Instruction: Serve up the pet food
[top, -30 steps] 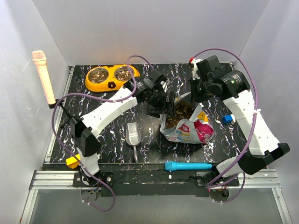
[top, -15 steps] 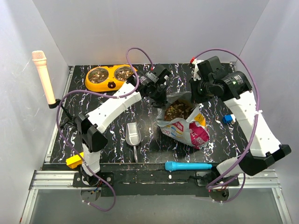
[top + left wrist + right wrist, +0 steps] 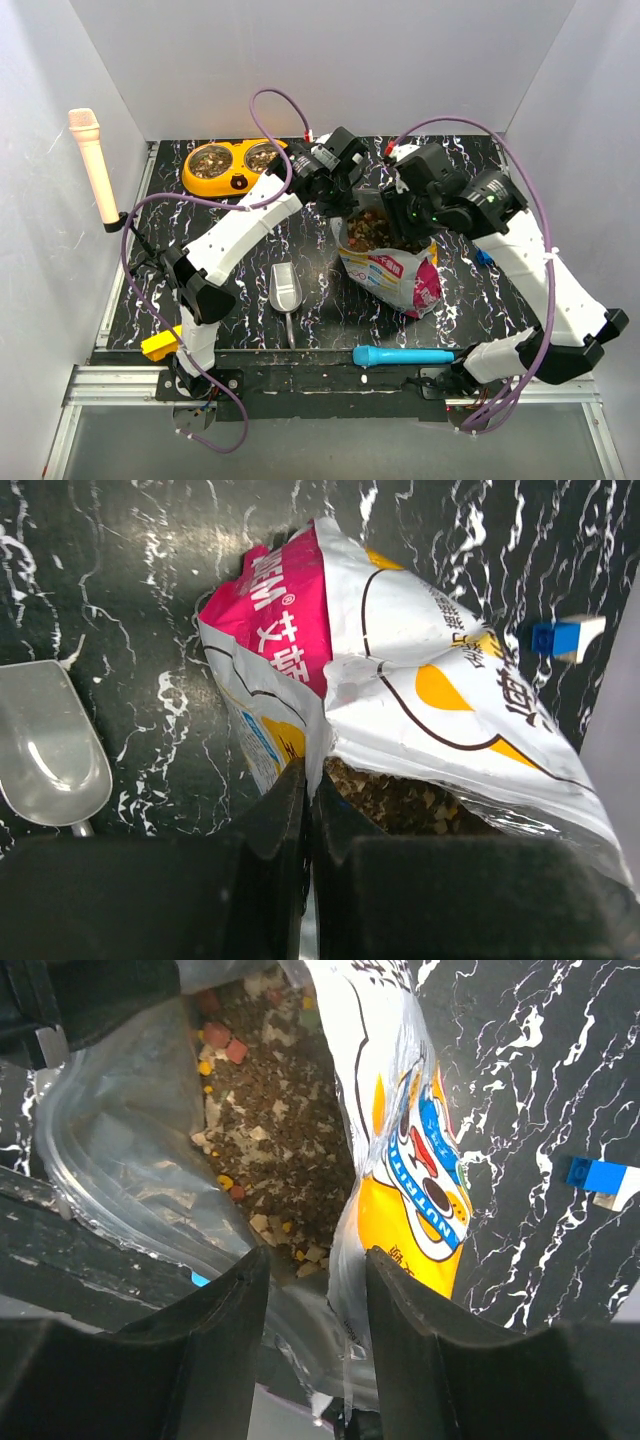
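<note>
The right arm has moved further in over the pouch since a second ago. The left gripper has snapped shut and now pinches the pouch's rim tight, while the right gripper has sprung apart, the opposite rim loose between its fingers. Pet food sits inside the gaping pouch, mid-table

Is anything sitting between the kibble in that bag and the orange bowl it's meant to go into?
Only the robot itself: the left gripper, pinching the pouch rim, sits with its wrist between the pet food and the orange bowl. The scoop lies off that line, nearer the arm bases.
</note>
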Available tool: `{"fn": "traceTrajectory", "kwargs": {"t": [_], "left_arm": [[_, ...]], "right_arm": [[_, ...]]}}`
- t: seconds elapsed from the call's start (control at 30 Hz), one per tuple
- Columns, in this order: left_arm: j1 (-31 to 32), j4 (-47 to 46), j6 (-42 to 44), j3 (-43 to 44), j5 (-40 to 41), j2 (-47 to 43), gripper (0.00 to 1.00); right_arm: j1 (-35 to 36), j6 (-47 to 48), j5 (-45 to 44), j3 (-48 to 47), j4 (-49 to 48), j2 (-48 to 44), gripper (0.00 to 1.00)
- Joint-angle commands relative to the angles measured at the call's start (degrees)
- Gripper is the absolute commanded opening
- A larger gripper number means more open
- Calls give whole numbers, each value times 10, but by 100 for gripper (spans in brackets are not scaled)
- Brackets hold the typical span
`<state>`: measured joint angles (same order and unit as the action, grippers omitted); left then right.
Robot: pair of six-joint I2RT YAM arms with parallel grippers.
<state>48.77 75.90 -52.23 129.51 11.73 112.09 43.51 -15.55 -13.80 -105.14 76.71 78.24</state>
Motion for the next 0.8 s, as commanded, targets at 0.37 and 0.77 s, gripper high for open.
{"fn": "traceTrajectory", "kwargs": {"t": [0.37, 0.77], "left_arm": [[-9, -75, -60, 68, 230, -114, 0], [-9, -80, -53, 95, 244, -98, 0]], "right_arm": [[47, 14, -92, 53, 45, -39, 57], [22, -10, -23, 0, 28, -105, 80]]}}
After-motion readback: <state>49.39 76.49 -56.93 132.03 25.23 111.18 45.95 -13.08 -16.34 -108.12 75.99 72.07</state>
